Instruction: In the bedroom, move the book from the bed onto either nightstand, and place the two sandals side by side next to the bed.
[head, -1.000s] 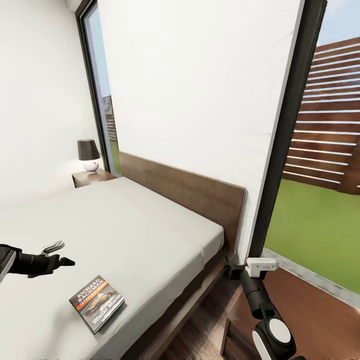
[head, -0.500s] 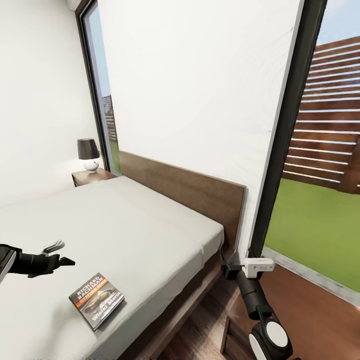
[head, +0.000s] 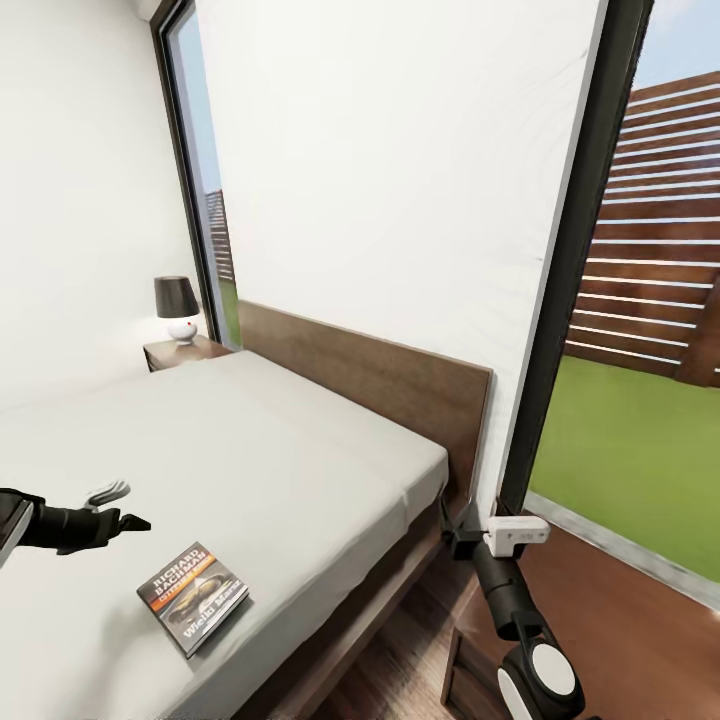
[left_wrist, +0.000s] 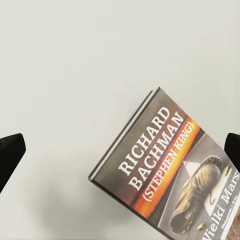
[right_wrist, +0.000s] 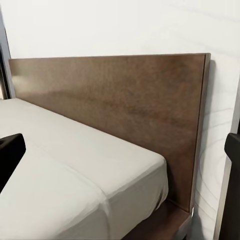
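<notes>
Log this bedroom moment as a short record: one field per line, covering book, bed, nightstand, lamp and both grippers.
book: flat on the mattress, cover up, near the bed's near edge
bed: grey mattress, dark wood headboard
nightstand: far side of the bed, by the window
lamp: stands on the nightstand
left gripper: open, above the mattress beside the book, not touching it
right gripper: open, low beside the headboard end, holding nothing

glossy paper book (head: 194, 598), matt cloth mattress (head: 250, 450), brown wood headboard (head: 380, 385)
</notes>
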